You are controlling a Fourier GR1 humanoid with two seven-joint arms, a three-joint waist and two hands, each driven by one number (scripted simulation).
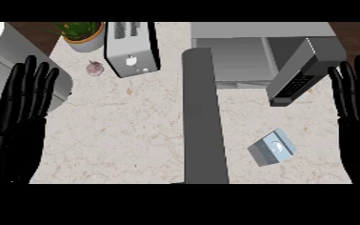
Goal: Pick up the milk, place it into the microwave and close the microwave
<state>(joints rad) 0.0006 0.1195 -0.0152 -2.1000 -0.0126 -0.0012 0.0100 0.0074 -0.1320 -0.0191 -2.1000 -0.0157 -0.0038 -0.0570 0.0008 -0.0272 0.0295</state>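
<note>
The pale, speckled worktop (134, 138) fills most of the head view. A long dark grey bar (204, 119) runs down its middle from near the top to the lower edge; it is the microwave's open door. At the upper right stands the microwave (239, 52), a grey box whose cavity is exposed, with its door (299, 74) swung outward toward me, the dark keypad strip on the control panel right of the cavity.

The left robot hand (25, 109) rests at the left edge, fingers straight and spread, pointing up, holding nothing. The right robot hand (346, 100) rests at the right edge, just beside the control panel, fingers likewise straight and apart, holding nothing.

A silver toaster (131, 47) sits at the upper left of centre, slots upward. Just left of it, at the top edge, is a potted plant (84, 35) with green leaves.

The milk (272, 148), a small grey-blue carton, lies tilted on the worktop at the lower right, well apart from both hands and in front of the microwave. A small pinkish garlic bulb (94, 68) lies near the toaster's left side.
</note>
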